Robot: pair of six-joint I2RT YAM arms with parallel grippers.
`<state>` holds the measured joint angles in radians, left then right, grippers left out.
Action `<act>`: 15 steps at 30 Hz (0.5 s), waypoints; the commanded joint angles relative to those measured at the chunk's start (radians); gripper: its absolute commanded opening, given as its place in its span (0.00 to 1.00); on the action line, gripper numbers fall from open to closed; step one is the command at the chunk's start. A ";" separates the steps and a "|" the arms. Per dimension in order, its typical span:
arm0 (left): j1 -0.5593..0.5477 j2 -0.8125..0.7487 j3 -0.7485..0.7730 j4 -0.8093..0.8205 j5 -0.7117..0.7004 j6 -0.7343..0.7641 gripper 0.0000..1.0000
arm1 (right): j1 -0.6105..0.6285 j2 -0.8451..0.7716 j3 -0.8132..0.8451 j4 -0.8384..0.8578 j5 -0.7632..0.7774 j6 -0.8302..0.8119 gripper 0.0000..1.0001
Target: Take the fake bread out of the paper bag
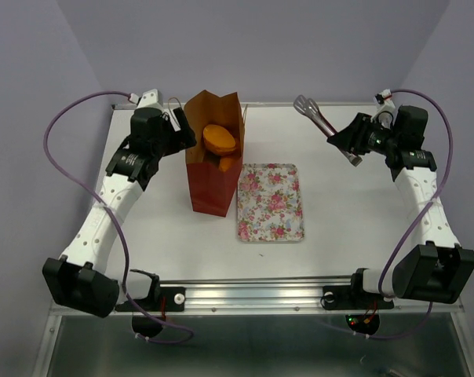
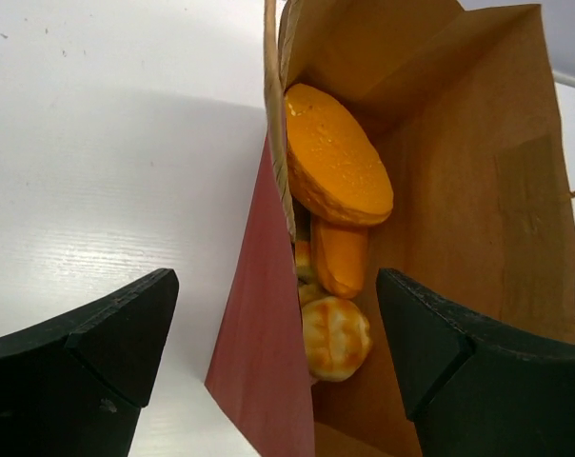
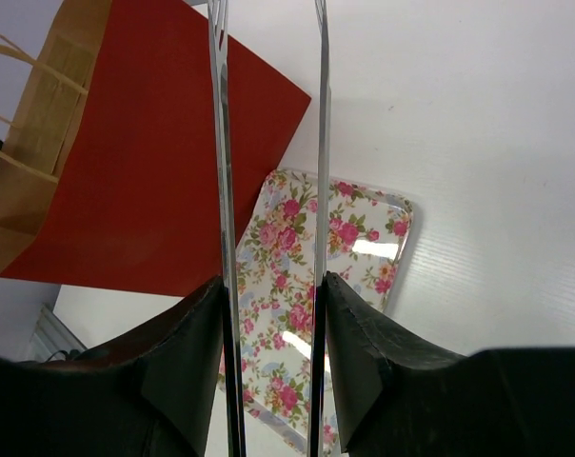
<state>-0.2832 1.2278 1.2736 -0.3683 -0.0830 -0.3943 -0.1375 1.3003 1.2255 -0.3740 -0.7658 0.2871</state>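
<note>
On your white bench (image 1: 355, 220) between lavender walls (image 1: 260, 47), the fake bread (image 1: 220, 139) sits inside the upright red paper bag (image 1: 212, 184), its lower pieces half hidden, with your left pincer (image 2: 276, 295) gaping wide and empty at the bag's mouth and your right pincer (image 3: 273, 295) clamped on metal tongs (image 3: 221, 190) well right of the bag.

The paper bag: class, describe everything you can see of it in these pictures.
The paper bag is tall and rectangular, red outside and brown kraft inside, with thin cord handles. It stands on the white table with its mouth open upward. Glossy orange bread lies inside, a large loaf on top of smaller pieces. The left gripper, open, straddles the bag's left wall; whether it touches cannot be told. A floral tray lies close beside its base.
</note>
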 commanded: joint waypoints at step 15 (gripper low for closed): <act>-0.022 0.225 0.262 0.031 -0.204 0.179 0.00 | -0.004 -0.061 -0.014 0.044 -0.013 0.006 0.49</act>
<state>-0.3019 1.4982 1.4567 -0.3874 -0.1783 -0.3027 -0.1371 1.2816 1.2102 -0.3740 -0.7670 0.2882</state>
